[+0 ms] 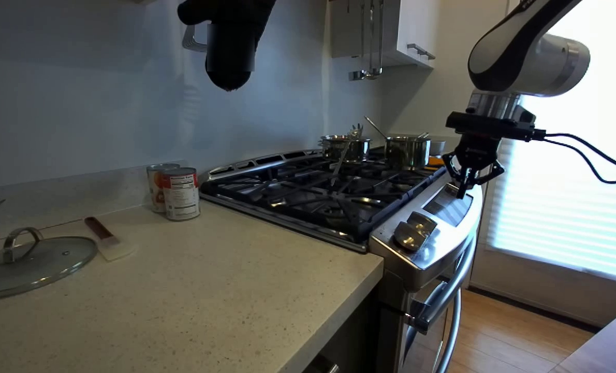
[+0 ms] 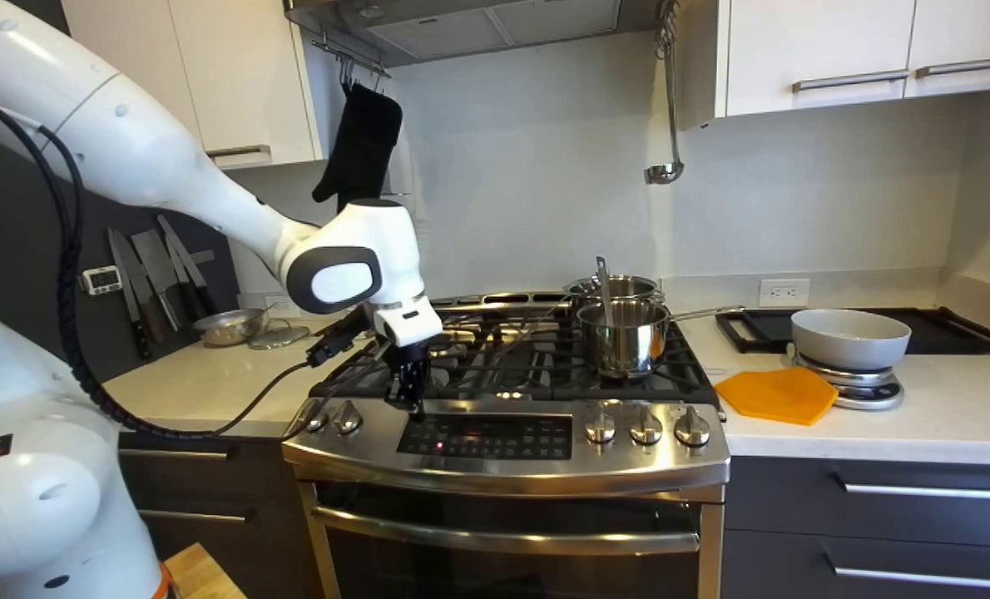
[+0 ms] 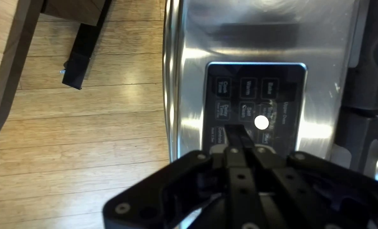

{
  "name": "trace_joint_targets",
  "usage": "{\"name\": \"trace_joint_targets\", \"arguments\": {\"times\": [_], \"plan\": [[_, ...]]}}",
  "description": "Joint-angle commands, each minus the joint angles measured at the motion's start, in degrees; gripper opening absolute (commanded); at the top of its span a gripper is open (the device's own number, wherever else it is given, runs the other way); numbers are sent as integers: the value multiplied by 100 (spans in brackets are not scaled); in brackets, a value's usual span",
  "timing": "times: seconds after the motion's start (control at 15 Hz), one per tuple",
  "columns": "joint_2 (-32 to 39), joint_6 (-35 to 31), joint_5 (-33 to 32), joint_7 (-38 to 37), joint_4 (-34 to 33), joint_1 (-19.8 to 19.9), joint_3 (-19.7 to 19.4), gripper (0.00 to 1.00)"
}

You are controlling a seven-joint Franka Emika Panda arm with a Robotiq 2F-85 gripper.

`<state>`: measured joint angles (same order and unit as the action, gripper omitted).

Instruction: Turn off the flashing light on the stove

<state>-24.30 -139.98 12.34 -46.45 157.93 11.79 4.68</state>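
- Where speckled counter (image 1: 199,295) ends, along right edge: brushed-steel stove (image 2: 503,476).
- Black gripper (image 3: 239,130), jaws together, near round light (image 3: 261,122) on glossy panel (image 3: 255,101).
- Cylindrical cans (image 1: 182,197) near back edge.

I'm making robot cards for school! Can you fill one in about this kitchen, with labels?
Stove: steel, with black grates
Gripper: looks shut, over the button panel; touching unclear
Light: red dot lit on that panel
On grates: front pot, back pot
Counter: pale bowl on a scale, orange mat beside it
Hanging: black mitt, ladle
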Motion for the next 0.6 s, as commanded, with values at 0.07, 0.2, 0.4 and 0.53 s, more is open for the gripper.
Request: {"name": "trace_joint_targets", "arguments": {"times": [0.07,0.2,0.4,0.53], "plan": [[441,-262,-624,-629,-3,226,62,0],[298,-113,-502,-471,-7,12,-112,1],[400,-155,-592,-528,-22,55,-122,1],[408,-155,-596,-539,-31,54,-121,0]]}}
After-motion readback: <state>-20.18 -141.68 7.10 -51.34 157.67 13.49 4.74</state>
